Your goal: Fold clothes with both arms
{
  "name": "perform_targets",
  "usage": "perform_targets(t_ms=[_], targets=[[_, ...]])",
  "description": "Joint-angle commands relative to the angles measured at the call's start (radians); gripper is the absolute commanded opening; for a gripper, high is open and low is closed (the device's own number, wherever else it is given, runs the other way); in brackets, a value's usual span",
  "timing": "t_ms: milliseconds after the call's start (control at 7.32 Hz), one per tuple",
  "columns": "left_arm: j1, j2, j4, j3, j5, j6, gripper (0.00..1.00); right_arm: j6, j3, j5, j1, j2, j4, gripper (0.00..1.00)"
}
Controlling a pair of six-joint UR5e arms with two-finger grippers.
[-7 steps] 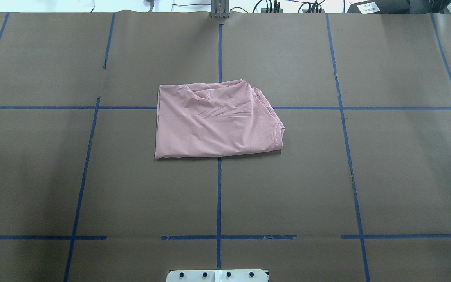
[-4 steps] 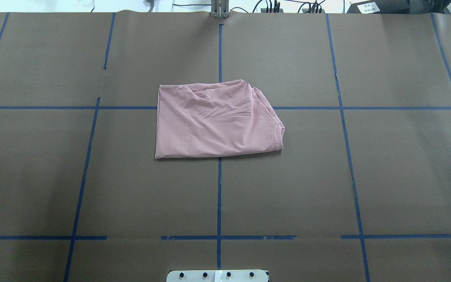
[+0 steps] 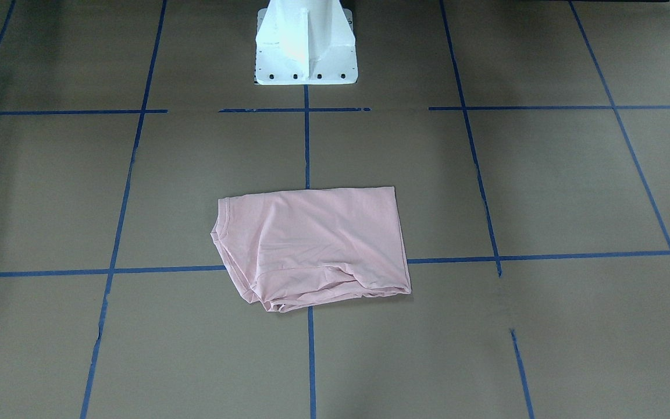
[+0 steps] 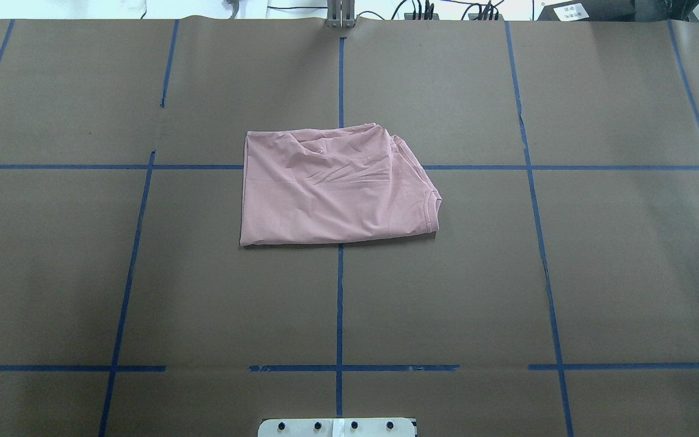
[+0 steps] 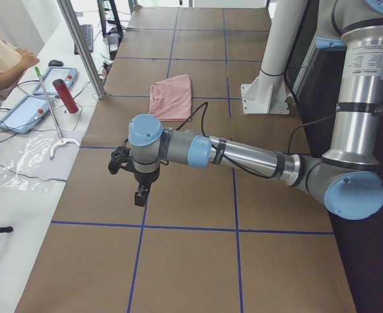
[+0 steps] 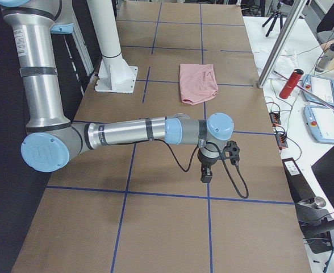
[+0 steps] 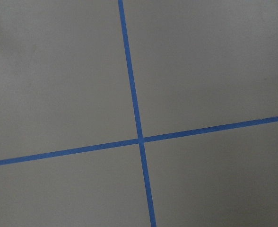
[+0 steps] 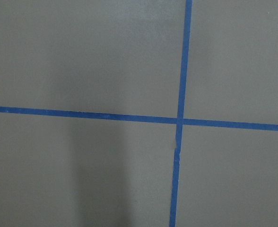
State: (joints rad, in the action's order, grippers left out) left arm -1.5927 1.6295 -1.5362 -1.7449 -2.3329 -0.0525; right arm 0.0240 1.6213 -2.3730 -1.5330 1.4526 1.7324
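Pink T-shirt lies folded on the brown table. Seen from above, it sits near the middle, a little toward 12 o'clock, where two blue tape lines cross. It is folded into a rough box shape and has some wrinkles on top. A ribbed edge shows at the shirt's 4 o'clock corner. The white base is at 6 o'clock from the shirt in that view, well apart from it.

The left arm reaches out over bare table. The left gripper hangs down and points at the table, well apart from the shirt. The right arm does the same at the other end, with the right gripper pointing down. I cannot tell if either gripper's fingers are apart or together. Both wrist views show only brown table and crossing blue lines.
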Motion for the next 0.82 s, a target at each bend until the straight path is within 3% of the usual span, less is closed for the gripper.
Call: perform_targets(t_ms=[0, 683], targets=[[0.002, -0.005, -0.004, -0.013, -0.003, 0.002, 1.0, -0.001, 0.002, -0.009, 0.005, 0.0, -0.001, 1.0], [0.002, -0.004, -0.004, -0.013, -0.003, 0.002, 1.0, -0.006, 0.002, -0.009, 0.014, 0.0, -0.001, 1.0]])
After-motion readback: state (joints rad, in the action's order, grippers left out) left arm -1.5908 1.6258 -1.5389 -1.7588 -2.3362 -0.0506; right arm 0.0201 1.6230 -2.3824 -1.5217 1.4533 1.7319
